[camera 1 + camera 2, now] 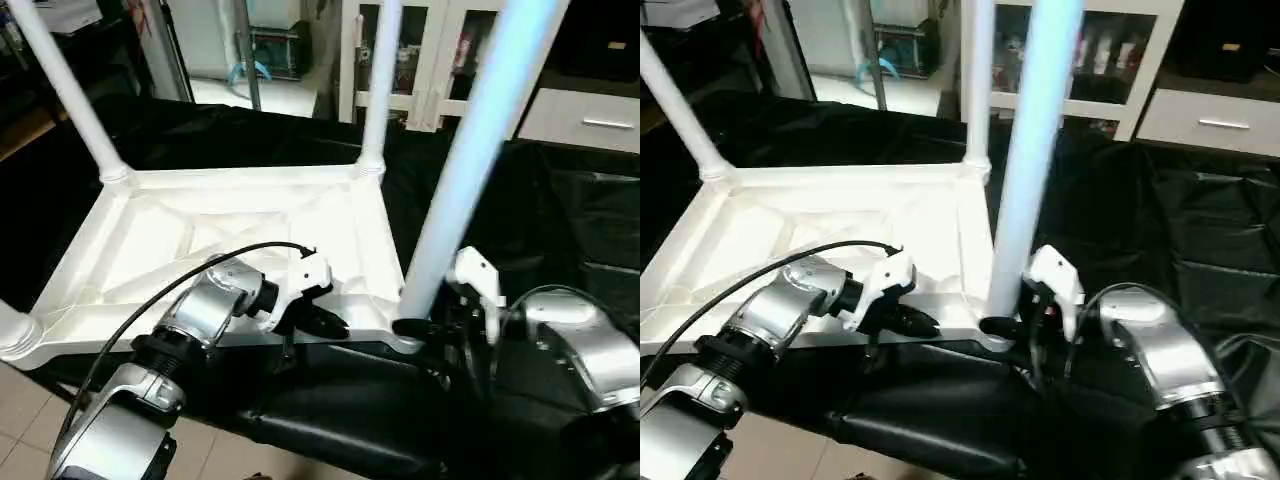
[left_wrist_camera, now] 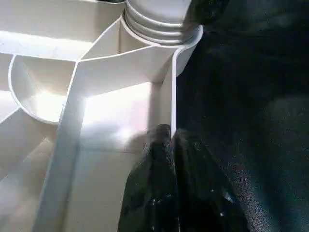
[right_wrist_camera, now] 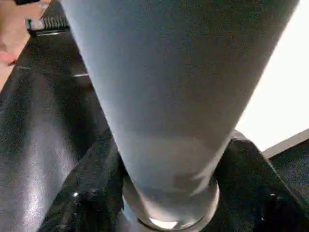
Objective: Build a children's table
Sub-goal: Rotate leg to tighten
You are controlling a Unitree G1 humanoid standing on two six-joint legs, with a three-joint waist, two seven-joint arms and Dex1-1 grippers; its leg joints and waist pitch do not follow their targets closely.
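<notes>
Our two arms at the upside-down table top [image 1: 230, 215]

Left gripper [image 1: 325, 322] pinches its rim, jaws together; right gripper [image 3: 164, 203] jaws hug the near leg [image 1: 470, 150].

Glossy white plastic table top [image 1: 230, 215], shiny black sheet [image 1: 560, 220] beneath.

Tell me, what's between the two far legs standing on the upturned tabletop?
Just the bare far rim of the tabletop runs between the far-left leg and far-right leg, seen in the left eye view.

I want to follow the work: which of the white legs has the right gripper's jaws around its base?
The near-right leg, closest to the camera. The right gripper straddles its base; the others stand free.
</notes>
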